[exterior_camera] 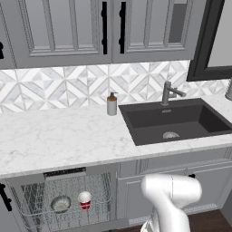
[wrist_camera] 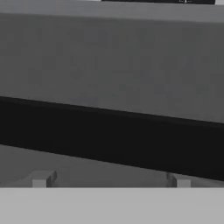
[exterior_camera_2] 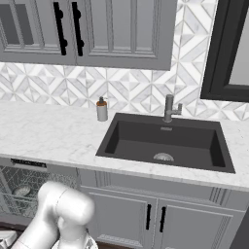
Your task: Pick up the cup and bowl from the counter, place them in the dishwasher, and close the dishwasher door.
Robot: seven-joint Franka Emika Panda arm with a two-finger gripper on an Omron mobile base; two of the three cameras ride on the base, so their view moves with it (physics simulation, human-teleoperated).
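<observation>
The dishwasher stands open under the counter, its pale wire rack showing. In that rack the red cup stands upright just right of the grey bowl. In the hand view the dishwasher door is very close as a flat dark grey panel, and its black bar handle runs across just beyond the fingertips. My gripper is open, its two tips wide apart with nothing between them. My white arm bends down low in front of the sink cabinet.
A white and brown soap dispenser stands on the counter by the dark sink with its faucet. Panelled cabinet doors sit below the sink, right of the dishwasher. Upper cabinets hang above the backsplash.
</observation>
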